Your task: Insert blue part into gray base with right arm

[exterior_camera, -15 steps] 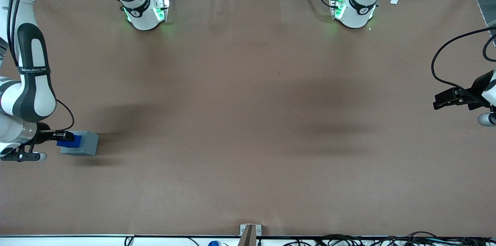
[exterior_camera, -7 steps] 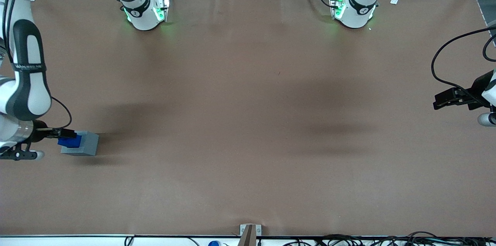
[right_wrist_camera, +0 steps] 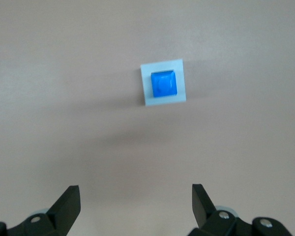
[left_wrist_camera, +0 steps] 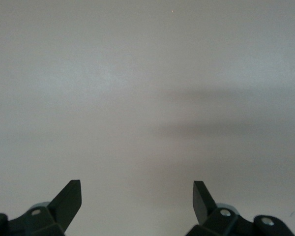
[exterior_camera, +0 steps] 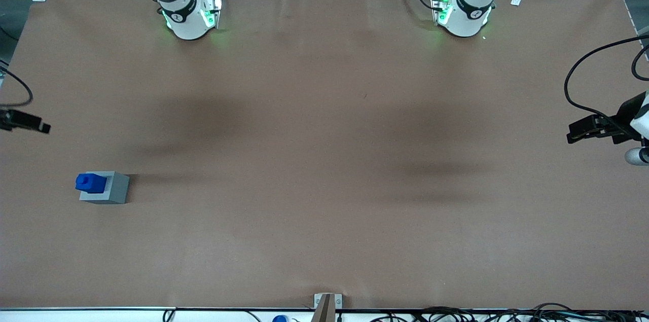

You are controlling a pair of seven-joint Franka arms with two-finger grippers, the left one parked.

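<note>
The blue part [exterior_camera: 91, 182] sits upright in the recess of the gray base [exterior_camera: 112, 189], stud up, at the working arm's end of the table. In the right wrist view the blue part [right_wrist_camera: 163, 84] fills the middle of the gray base [right_wrist_camera: 163, 100], whose pale rim shows all round it. My right gripper [right_wrist_camera: 135, 197] hangs open high above the table with nothing between its fingers, well apart from both blocks. In the front view only the gripper's black tip [exterior_camera: 31, 122] shows at the picture's edge, farther from the front camera than the base.
The two arm pedestals [exterior_camera: 190, 12] [exterior_camera: 464, 10] stand at the table's back edge. The parked arm's gripper [exterior_camera: 593, 129] hangs over its end of the table. A metal bracket [exterior_camera: 327, 301] and cables line the front edge. A white scrap [exterior_camera: 515, 0] lies near the back corner.
My gripper has let go of the blue part, opened and pulled up and away from the blocks. The arm has swung almost out of the front view. The blue part stays seated in the base.
</note>
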